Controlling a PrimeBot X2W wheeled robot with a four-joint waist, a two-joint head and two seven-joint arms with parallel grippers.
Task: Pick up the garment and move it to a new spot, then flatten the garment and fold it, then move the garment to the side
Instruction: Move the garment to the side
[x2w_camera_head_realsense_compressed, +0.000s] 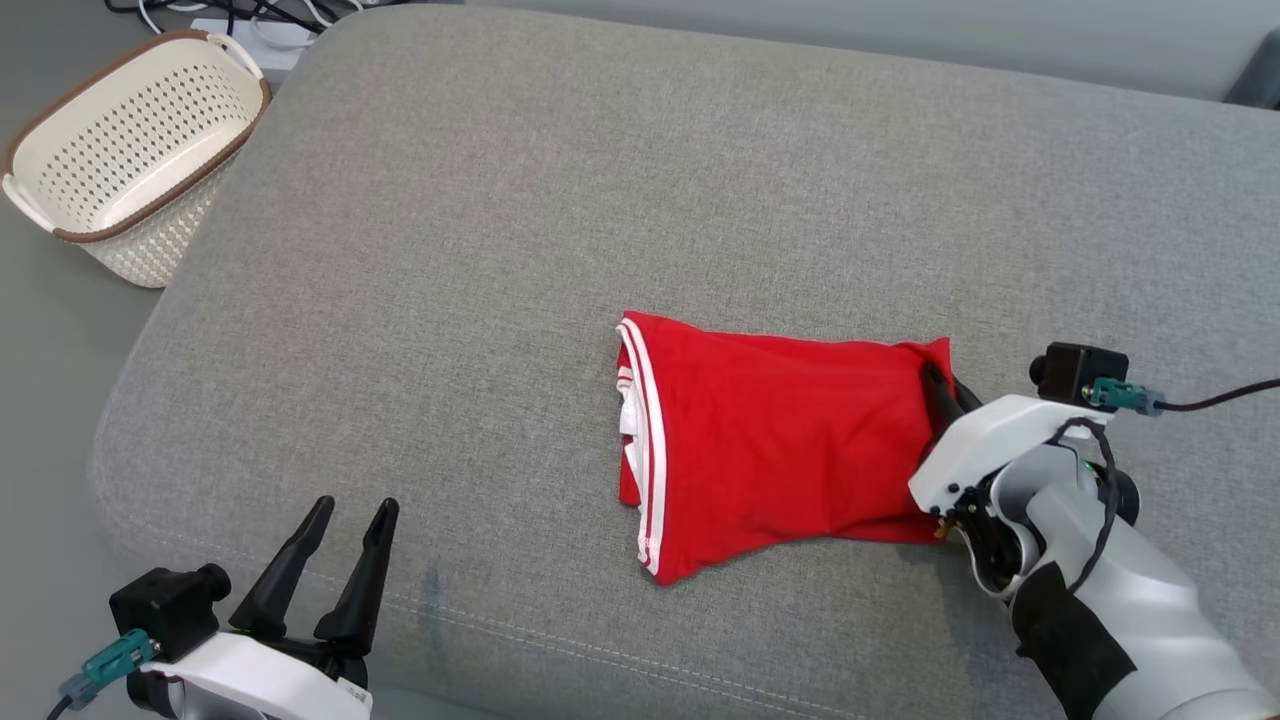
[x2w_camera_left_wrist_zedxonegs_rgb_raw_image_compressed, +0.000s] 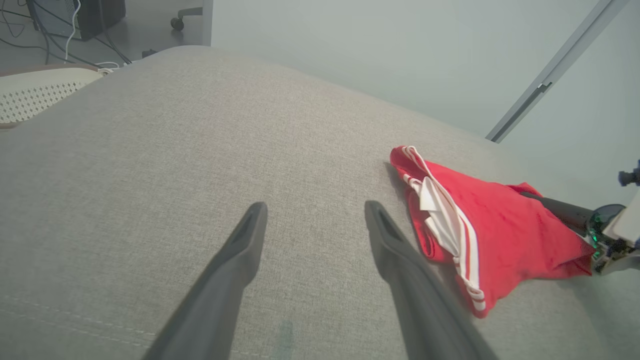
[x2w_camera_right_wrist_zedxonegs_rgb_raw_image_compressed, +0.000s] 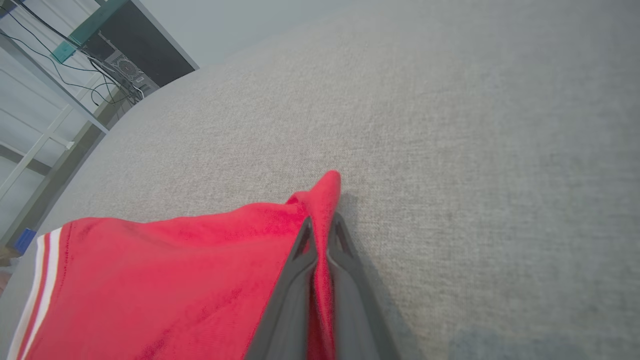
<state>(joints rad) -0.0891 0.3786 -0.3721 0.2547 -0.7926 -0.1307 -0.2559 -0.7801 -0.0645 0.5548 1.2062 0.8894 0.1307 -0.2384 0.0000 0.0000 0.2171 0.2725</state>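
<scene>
On the grey cushion, head view, the red garment lies right of centre. The right hand is clenched on its right edge, and the left hand is released at lower left. Left wrist view: fingers spread above bare cushion. Right wrist view: fingers pinch a red fold.

right hand: in my head view one finger lies on the cloth, the other shows just past its right edge; the wrist housing covers the finger bases.
garment: underside hidden; clipped by the left and bottom edges in the right wrist view; white piece inside the striped opening, can't tell what it is.
left hand: body cut off by the bottom edge.
basket: left end clipped.
cables: run off the top edge.
cushion: near and right sides out of frame.
</scene>
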